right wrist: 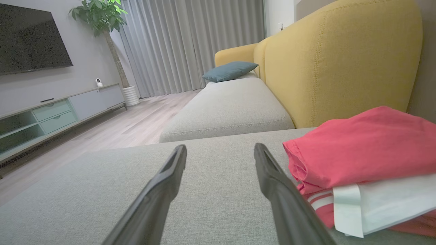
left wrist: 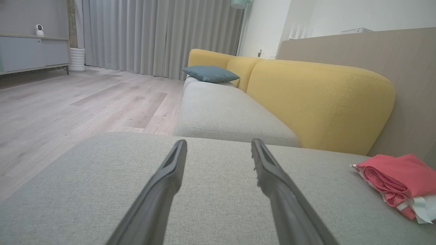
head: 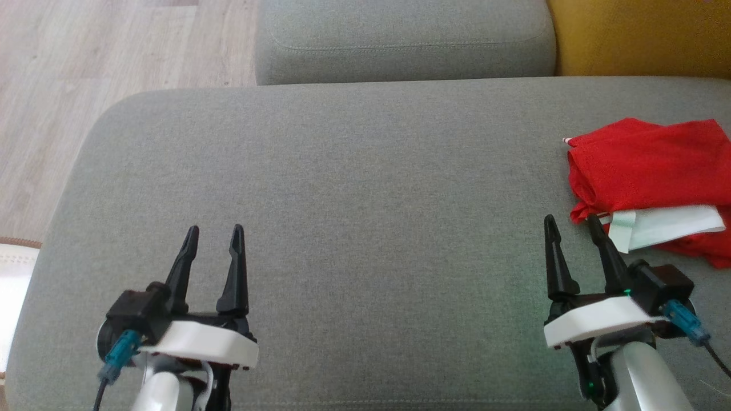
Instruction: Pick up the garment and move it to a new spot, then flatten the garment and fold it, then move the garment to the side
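Garment (head: 639,165) on cushion (head: 365,188) at right, right hand (head: 570,218) just beside, left hand (head: 216,228) well apart

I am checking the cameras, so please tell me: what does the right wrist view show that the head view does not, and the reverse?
Right wrist view adds: the television, the potted plant, the curtains and a blue pillow. Head view adds: the left hand, open over the grey seat. Shared: the red garment, the grey seat, the yellow backrest and the open right hand.
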Robot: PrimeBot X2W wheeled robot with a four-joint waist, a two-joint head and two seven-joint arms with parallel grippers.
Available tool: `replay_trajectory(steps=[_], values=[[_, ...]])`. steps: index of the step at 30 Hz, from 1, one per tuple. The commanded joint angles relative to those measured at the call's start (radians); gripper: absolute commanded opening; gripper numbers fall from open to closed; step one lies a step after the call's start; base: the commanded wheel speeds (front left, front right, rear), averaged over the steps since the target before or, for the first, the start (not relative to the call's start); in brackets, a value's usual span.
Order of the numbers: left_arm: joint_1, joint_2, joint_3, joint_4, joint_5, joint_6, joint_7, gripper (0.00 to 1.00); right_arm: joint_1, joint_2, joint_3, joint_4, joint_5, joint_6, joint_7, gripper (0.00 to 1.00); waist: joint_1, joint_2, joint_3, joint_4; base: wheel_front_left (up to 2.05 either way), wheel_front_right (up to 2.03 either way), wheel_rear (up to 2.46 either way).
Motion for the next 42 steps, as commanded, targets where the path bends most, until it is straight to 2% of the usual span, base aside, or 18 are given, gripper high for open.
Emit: replay_trajectory(steps=[1, 16, 21, 32, 42], values=[[-0.033, 0.008, 0.025, -0.040, -0.005, 0.006, -0.005, 1.00, -0.022, 0.001, 0.022, -0.030, 0.001, 0.007, -0.014, 1.00, 0.0000, 0.0000, 0.001, 0.001, 0.00, 0.00, 0.00], [-0.037, 0.008, 0.018, -0.037, -0.013, 0.014, -0.005, 1.00, -0.031, 0.001, 0.027, -0.033, 0.013, 0.007, -0.030, 1.00, 0.0000, 0.0000, 0.012, -0.009, 0.00, 0.00, 0.00], [-0.039, 0.008, 0.025, -0.058, 0.011, 0.033, -0.005, 1.00, -0.034, 0.001, 0.024, -0.032, 0.013, 0.007, -0.032, 1.00, 0.0000, 0.0000, 0.014, -0.011, 0.00, 0.00, 0.00], [-0.037, 0.008, 0.022, -0.038, -0.013, 0.022, -0.005, 1.00, -0.040, 0.001, 0.023, -0.026, 0.013, 0.007, -0.034, 1.00, 0.0000, 0.0000, 0.015, -0.011, 0.00, 0.00, 0.00], [-0.030, 0.008, 0.042, -0.075, -0.026, 0.007, -0.005, 1.00, -0.040, 0.001, 0.024, -0.025, 0.013, 0.007, -0.035, 1.00, 0.0000, 0.0000, 0.016, -0.012, 0.00, 0.00, 0.00]])
